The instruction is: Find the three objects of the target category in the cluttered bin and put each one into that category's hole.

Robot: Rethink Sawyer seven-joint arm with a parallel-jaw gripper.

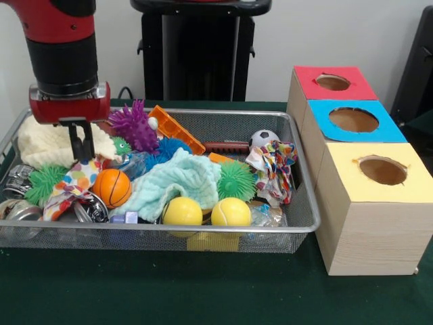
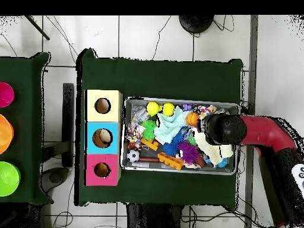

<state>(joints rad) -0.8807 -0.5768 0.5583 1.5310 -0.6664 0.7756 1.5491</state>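
Note:
The silver wire-mesh bin (image 1: 203, 113) sits on the green table and also shows in the overhead view (image 2: 178, 100). It holds an orange basketball (image 1: 111, 187), two yellow tennis balls (image 1: 182, 211) (image 1: 231, 212), a small soccer ball (image 1: 264, 139), a purple spiky ball (image 1: 134, 126), green spiky balls (image 1: 237, 180), a pale teal cloth (image 1: 172, 179), a cream cloth (image 1: 40, 142) and a patterned cloth (image 1: 274, 166). My gripper (image 1: 82, 157) hangs low over the bin's left end, holding a polka-dot cloth (image 1: 78, 177). Three boxes with holes stand beside the bin: yellow (image 1: 379, 196), blue (image 1: 354, 120), red (image 1: 333, 82).
An orange plastic toy (image 1: 174, 128) and shiny metal pieces (image 1: 17, 179) also lie in the bin. The red arm (image 2: 261, 132) reaches over the bin's end in the overhead view. Coloured bowls (image 2: 5, 95) sit on a second table. The black pedestal (image 1: 199, 54) stands behind.

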